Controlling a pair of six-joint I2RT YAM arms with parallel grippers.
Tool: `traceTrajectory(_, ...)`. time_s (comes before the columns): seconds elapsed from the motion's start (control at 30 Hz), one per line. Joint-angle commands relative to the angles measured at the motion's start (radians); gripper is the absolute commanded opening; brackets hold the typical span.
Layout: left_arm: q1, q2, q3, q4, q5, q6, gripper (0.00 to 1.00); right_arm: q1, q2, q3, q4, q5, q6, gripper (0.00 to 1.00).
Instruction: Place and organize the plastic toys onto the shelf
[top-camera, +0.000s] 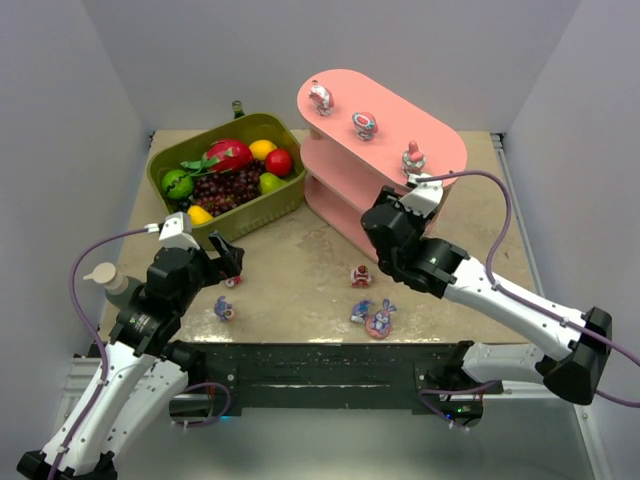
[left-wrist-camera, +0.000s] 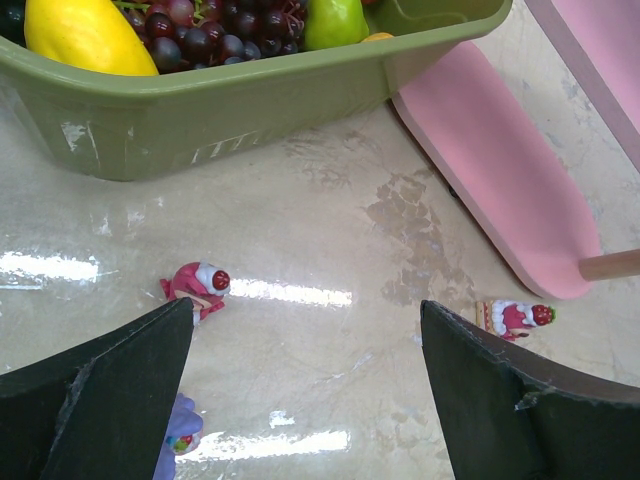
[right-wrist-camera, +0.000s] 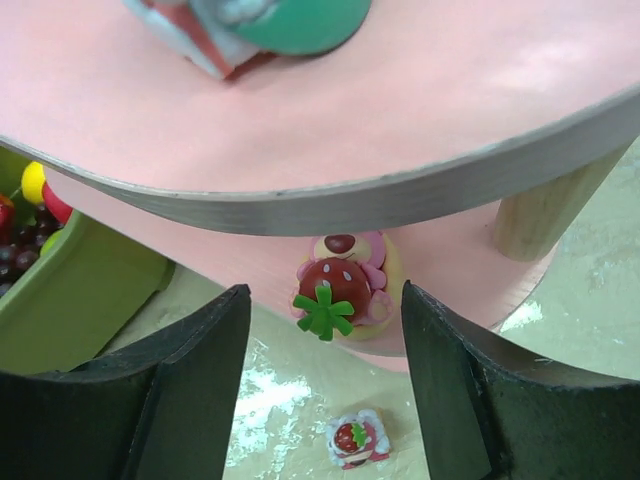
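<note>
Left gripper (left-wrist-camera: 305, 312): jaws spread wide, empty, well above the table (top-camera: 300, 255); a pink figurine (left-wrist-camera: 197, 285) lies just ahead of one finger.
Loose toys: five on the table near its front edge, among them a blue-pink bunny (top-camera: 381, 320).
Right gripper (right-wrist-camera: 322, 298): jaws wide apart, flanking a strawberry bear (right-wrist-camera: 340, 272) that stands on a lower board; no grip visible.
Shelf (top-camera: 445, 140): three figurines on the top board.
Basket (top-camera: 250, 215): fruit inside, left of the shelf.

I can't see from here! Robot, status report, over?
Left gripper open, pink toy just ahead. Right gripper open, facing bear toy inside shelf. Nothing held.
</note>
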Motion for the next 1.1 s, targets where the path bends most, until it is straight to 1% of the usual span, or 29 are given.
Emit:
traceTrajectory(0.0, 0.004, -0.003, -0.008, 0.037, 0.006, 0.021, 1.00, -0.003, -0.059, -0.030, 0.062, -0.044, -0.040, 0.65)
traceTrajectory(0.13, 0.004, -0.004, -0.011, 0.042, 0.012, 0.022, 1.00, -0.003, -0.116, -0.051, 0.059, -0.101, -0.064, 0.63)
traceTrajectory(0.23, 0.004, -0.004, -0.012, 0.048, 0.023, 0.028, 1.00, -0.003, -0.191, -0.089, 0.064, -0.129, -0.070, 0.61)
traceTrajectory(0.27, 0.004, -0.004, -0.012, 0.048, 0.023, 0.028, 1.00, -0.003, -0.214, -0.126, 0.082, -0.132, -0.086, 0.60)
traceTrajectory(0.37, 0.004, -0.001, -0.012, 0.045, 0.023, 0.028, 0.99, -0.003, -0.304, -0.201, 0.094, -0.107, -0.090, 0.55)
traceTrajectory(0.47, 0.004, 0.002, -0.012, 0.047, 0.020, 0.027, 0.99, -0.004, -0.363, -0.243, 0.094, -0.092, -0.099, 0.44)
traceTrajectory(0.5, 0.004, 0.003, -0.012, 0.045, 0.020, 0.027, 1.00, -0.003, -0.367, -0.249, 0.088, -0.089, -0.100, 0.41)
traceTrajectory(0.53, 0.004, 0.005, -0.009, 0.045, 0.020, 0.027, 1.00, -0.004, -0.369, -0.255, 0.082, -0.078, -0.095, 0.32)
traceTrajectory(0.6, 0.004, 0.005, -0.011, 0.044, 0.020, 0.025, 1.00, -0.011, -0.354, -0.252, 0.041, -0.069, -0.067, 0.25)
traceTrajectory(0.63, 0.004, 0.005, -0.011, 0.045, 0.020, 0.025, 1.00, -0.012, -0.346, -0.252, 0.051, -0.076, -0.067, 0.19)
traceTrajectory(0.73, 0.004, 0.002, -0.011, 0.047, 0.020, 0.027, 1.00, -0.027, -0.311, -0.254, 0.085, -0.100, -0.078, 0.09)
traceTrajectory(0.9, 0.004, 0.000, -0.008, 0.044, 0.023, 0.028, 0.99, -0.066, -0.240, -0.257, 0.113, -0.122, -0.075, 0.00)
traceTrajectory(1.07, 0.004, 0.002, -0.009, 0.045, 0.023, 0.031, 1.00, -0.101, -0.211, -0.269, 0.162, -0.155, -0.095, 0.00)
